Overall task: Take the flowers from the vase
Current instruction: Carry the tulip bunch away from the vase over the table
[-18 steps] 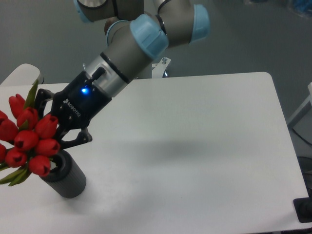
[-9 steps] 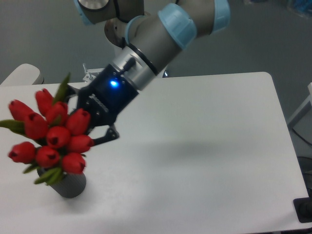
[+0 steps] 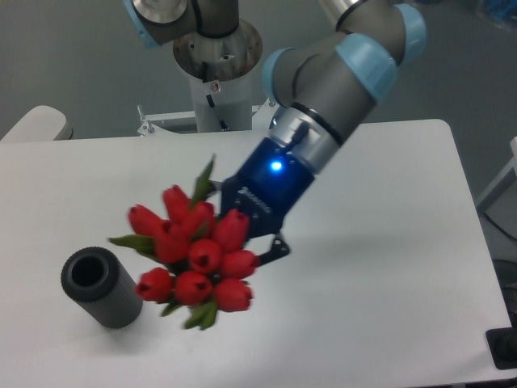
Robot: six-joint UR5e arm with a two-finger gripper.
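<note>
- Flowers (image 3: 196,260) are out of the vase (image 3: 101,288), carried in the air at about 3 o'clock of it, with almost no gap in view between the 2.
- Vase stands upright near the table's (image 3: 380,242) 8 o'clock corner, its mouth showing dark and hollow, no stems in it.
- Gripper (image 3: 247,239) reaches in from 1 o'clock, its black body lit by 1 blue lamp. The buds hide most of the fingers; only 1 finger link shows at the right of the bunch.
- Judged pinching the flowers, since the bunch hangs off the table with nothing else under it. Grip point on the stems is hidden behind the buds.
- Bunch faces the camera at about 7 o'clock: about 10 red buds, a leaf poking out at 12 o'clock, another at 9 o'clock, more green at 6 o'clock.
- Step in hand: carry-off after the lift. Pick looks essentially done.
- To do it well: hold the squeeze steady, as thin stems could slip through a loose pinch.
- Move the tilted bunch slowly, so it does not swing.
- Keep the path away from 9 o'clock, so trailing leaves do not brush the vase and tip it.
- Stem ends cannot be seen.
</note>
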